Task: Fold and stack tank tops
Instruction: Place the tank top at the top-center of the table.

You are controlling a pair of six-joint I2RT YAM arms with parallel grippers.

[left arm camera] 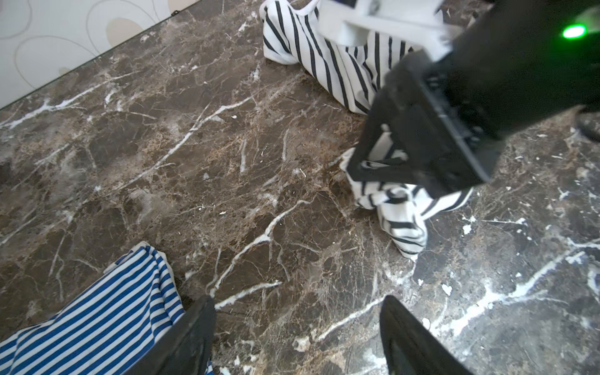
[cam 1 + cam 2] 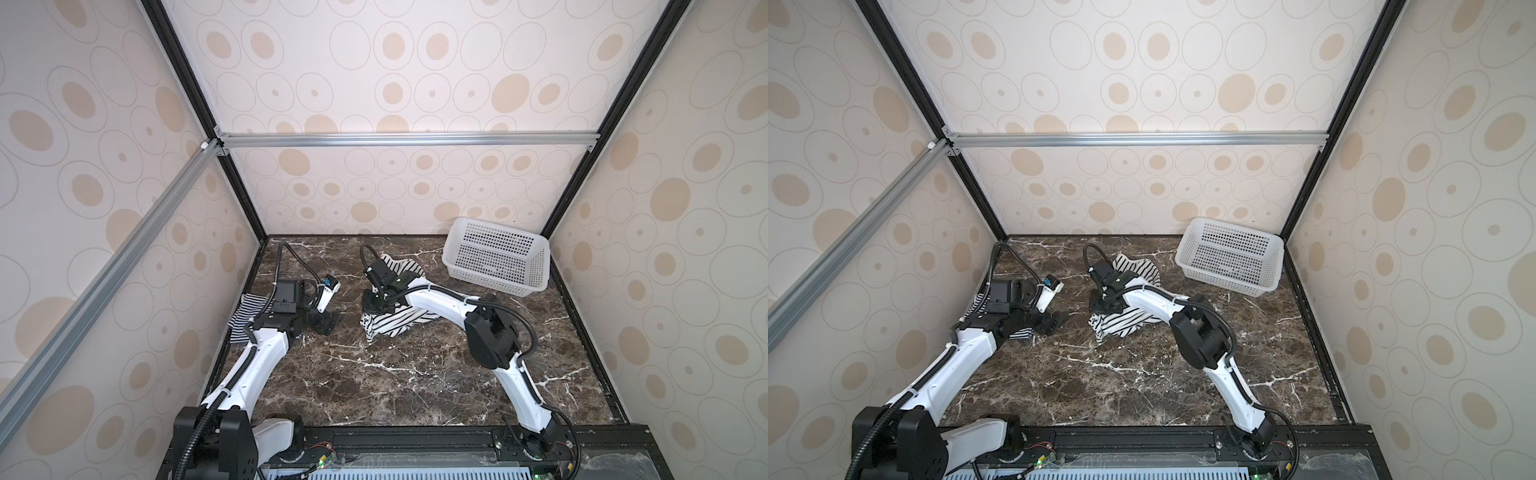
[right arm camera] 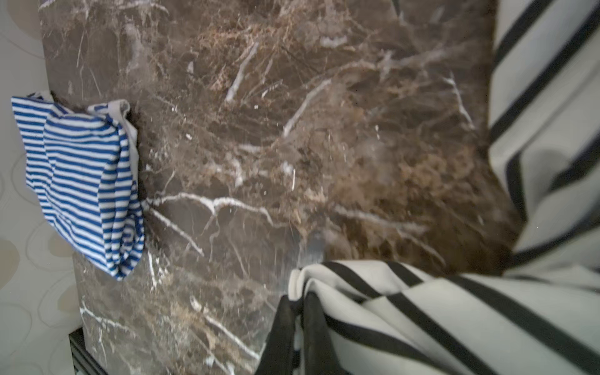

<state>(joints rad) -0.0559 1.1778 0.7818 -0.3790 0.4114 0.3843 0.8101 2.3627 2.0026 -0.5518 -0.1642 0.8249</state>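
Note:
A white tank top with wide-spaced black stripes (image 2: pixel 392 326) (image 2: pixel 1121 329) lies crumpled in the middle of the marble table. My right gripper (image 2: pixel 375 302) (image 3: pixel 300 298) is shut on a fold of its edge, with cloth pinched between the fingers. The left wrist view also shows this top (image 1: pixel 324 58) and the right gripper (image 1: pixel 357 168) on it. A tank top with dense narrow blue-and-white stripes (image 2: pixel 244 312) (image 1: pixel 97 318) (image 3: pixel 81 181) lies folded at the table's left edge by the wall. My left gripper (image 2: pixel 325 323) (image 1: pixel 297 302) stands open over bare marble just beside it, holding nothing.
A white perforated basket (image 2: pixel 494 243) (image 2: pixel 1229 237) stands at the back right corner, flat on the table. Patterned walls close in the table on three sides. Dark marble (image 2: pixel 415 374) stretches across the front half between the two arms.

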